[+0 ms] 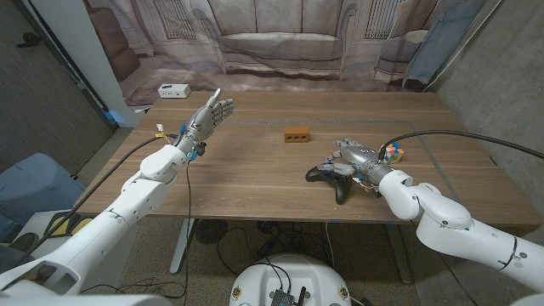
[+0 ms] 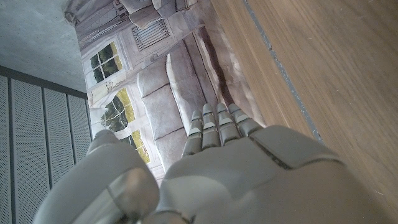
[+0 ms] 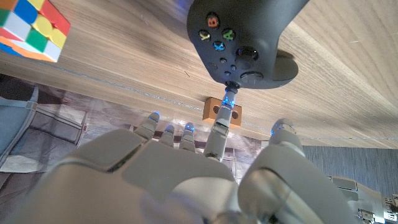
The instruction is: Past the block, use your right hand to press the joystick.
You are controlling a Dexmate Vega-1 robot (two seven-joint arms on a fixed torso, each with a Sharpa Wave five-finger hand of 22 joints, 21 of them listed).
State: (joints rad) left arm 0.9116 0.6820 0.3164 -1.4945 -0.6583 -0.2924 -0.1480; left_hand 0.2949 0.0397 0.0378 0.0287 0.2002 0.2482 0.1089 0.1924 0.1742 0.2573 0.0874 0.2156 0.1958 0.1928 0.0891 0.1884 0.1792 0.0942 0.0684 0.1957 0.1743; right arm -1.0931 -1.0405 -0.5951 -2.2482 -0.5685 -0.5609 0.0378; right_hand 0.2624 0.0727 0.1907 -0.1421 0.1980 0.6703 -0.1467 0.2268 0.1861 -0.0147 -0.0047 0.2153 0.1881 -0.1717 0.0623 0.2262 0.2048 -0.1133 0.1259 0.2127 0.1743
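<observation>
A black game controller (image 1: 331, 175) lies on the wooden table (image 1: 255, 174) right of the middle. In the right wrist view its coloured buttons and a joystick (image 3: 247, 54) face up. My right hand (image 1: 354, 156) hovers over the controller's right side, holding nothing. One finger (image 3: 219, 127) stretches out, and its blue-lit tip meets the edge of the controller (image 3: 249, 31). A small brown block (image 1: 297, 134) sits beyond the controller, and the outstretched finger partly covers the block (image 3: 211, 110). My left hand (image 1: 209, 116) is raised above the table's left part with its fingers straight.
A colourful puzzle cube (image 1: 393, 154) stands just right of my right hand, and the cube (image 3: 30, 28) is close to it in the right wrist view. A white power strip (image 1: 172, 91) lies at the far left edge. A printed sofa backdrop hangs behind the table.
</observation>
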